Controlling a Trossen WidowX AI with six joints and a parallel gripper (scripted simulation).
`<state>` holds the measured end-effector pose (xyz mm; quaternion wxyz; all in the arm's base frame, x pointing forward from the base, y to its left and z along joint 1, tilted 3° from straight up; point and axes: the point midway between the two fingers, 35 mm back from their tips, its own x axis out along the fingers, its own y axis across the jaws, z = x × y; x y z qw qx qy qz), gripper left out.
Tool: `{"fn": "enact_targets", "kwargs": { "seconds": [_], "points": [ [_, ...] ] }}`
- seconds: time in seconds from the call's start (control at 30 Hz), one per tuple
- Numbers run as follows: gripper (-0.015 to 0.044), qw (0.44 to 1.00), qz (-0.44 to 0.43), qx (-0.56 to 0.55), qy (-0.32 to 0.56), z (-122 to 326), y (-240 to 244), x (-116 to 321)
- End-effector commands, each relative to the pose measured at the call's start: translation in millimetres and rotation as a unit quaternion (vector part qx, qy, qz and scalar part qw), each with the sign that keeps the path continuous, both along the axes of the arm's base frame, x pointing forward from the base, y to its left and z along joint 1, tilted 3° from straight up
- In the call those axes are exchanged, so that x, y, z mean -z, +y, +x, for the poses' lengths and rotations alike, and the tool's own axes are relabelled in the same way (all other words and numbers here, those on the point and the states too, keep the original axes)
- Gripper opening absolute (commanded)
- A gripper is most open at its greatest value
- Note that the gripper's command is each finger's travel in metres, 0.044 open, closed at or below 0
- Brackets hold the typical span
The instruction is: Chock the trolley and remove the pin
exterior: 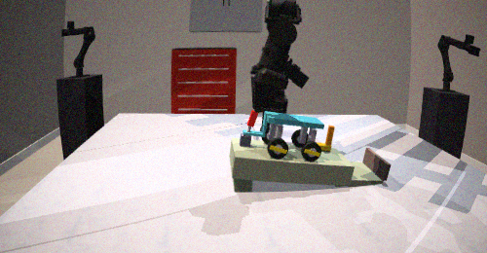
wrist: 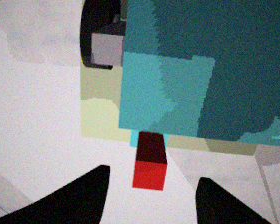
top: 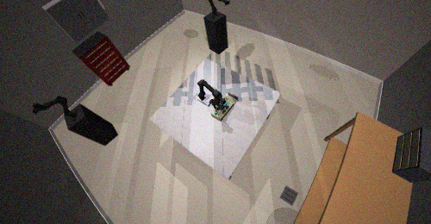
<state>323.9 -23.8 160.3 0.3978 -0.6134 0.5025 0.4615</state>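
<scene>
The ramp bore the trolley, chock apparently against its downhill wheel; the gripper, part-open and empty, faced the red pin at the uphill end; pin removal seemed in hand, calling for centring, closing, then a straight pull; open room lay uphill, the trolley's edge crowding the other side.

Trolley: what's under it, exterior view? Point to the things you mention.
Ramp (top: 221, 118) (exterior: 292, 170) (wrist: 98, 117), plus grey posts (exterior: 276, 131) and two far wheels (exterior: 294, 138) (wrist: 91, 25), partly seen. Whatever sits directly behind the near wheels (exterior: 278, 148) is covered.

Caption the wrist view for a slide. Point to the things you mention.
Open gripper (exterior: 254, 114) (wrist: 153, 180) at the red-headed stop pin (exterior: 251, 119) (wrist: 149, 175), beside the turquoise-topped trolley (exterior: 293, 120) (wrist: 166, 90).
</scene>
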Motion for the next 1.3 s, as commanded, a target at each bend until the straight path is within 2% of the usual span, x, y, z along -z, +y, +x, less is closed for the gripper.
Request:
{"fn": "enact_targets", "kwargs": {
  "seconds": [0.0,1.27],
  "points": [
    [0.0190,1.000,-0.002,-0.003,0.004,-2,-1,4],
    [0.0190,1.000,-0.003,-0.003,0.004,1,-11,42]
  ]
}}
